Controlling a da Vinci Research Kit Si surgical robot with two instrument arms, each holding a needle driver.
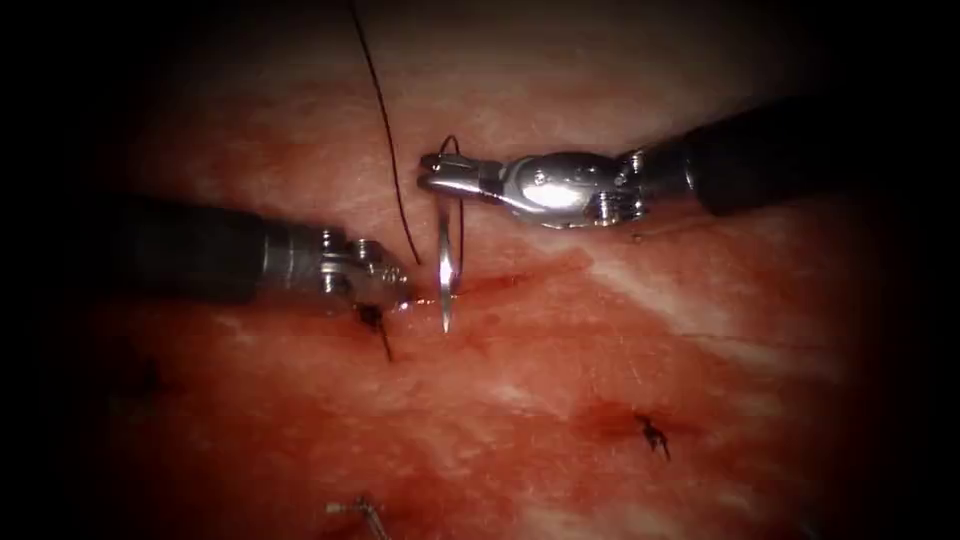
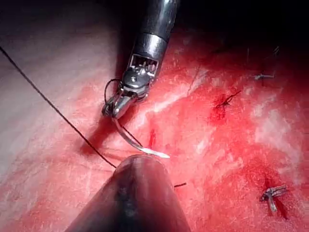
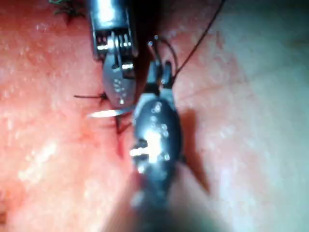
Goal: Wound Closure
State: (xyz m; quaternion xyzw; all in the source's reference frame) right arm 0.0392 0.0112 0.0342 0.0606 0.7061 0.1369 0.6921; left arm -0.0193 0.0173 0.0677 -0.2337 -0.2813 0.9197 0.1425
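My right tool (image 1: 428, 175) enters from the right, shut on the rear end of the curved needle (image 1: 444, 260) just by the thread's attachment. The needle hangs down from the jaws with its tip free just over the left end of the cut (image 1: 500, 283); it is not in the tissue. My left tool (image 1: 398, 288) lies low on the tissue just left of the needle tip, jaws together, holding nothing that I can see. The right wrist view has the needle tip (image 3: 104, 114) beside the left tool (image 3: 119, 99). Dark thread (image 1: 385, 130) runs up and away from the needle.
A knot with cut ends (image 1: 375, 320) sits under the left tool's tip. Other tied stitches lie lower right (image 1: 652, 432) and at the lower edge (image 1: 365, 512). Red fluid wets the tissue (image 1: 560, 360) around the cut.
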